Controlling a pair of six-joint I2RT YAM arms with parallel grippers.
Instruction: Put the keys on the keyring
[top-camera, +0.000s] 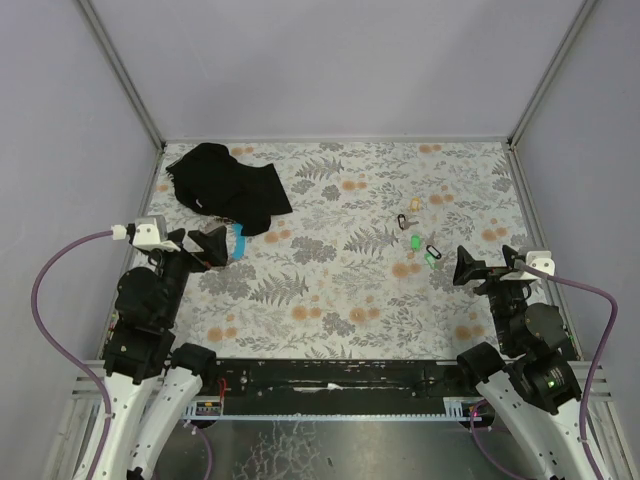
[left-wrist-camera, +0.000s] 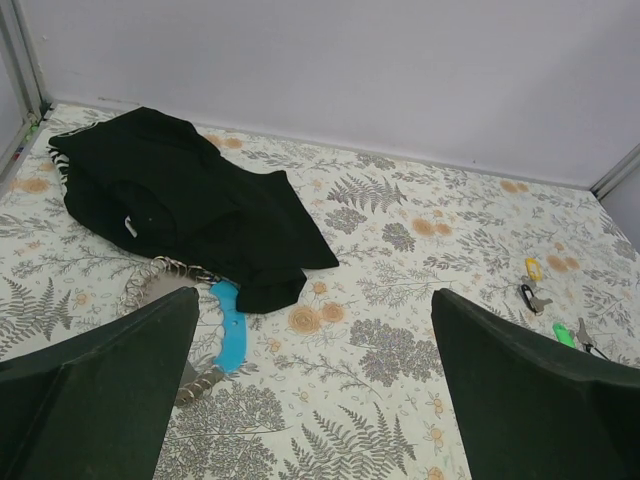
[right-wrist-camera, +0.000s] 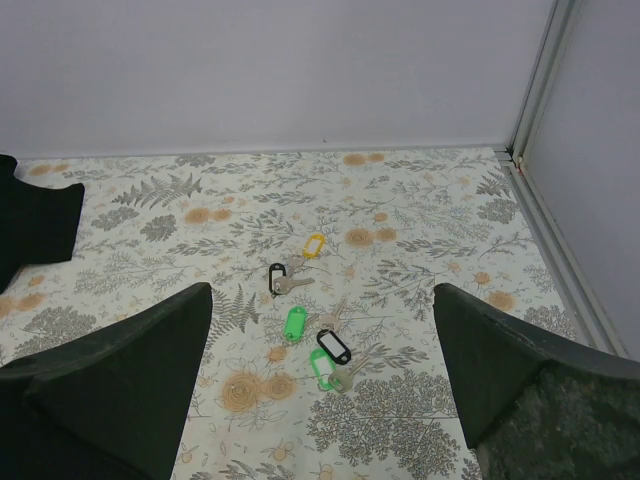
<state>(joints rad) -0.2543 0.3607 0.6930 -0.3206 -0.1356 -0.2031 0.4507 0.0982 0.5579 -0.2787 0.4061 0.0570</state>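
Observation:
The keys lie loose on the floral table, right of centre. In the right wrist view they show as two green-tagged keys, two black-tagged keys and a yellow-tagged key. The light-blue keyring with a grey metal coil lies by the black cloth; it also shows in the left wrist view. My left gripper is open, just left of the keyring. My right gripper is open and empty, right of the keys.
A large black cloth lies at the back left, partly over a metal coil. Grey walls with metal frame posts close in the table on three sides. A purple cable loops from each arm.

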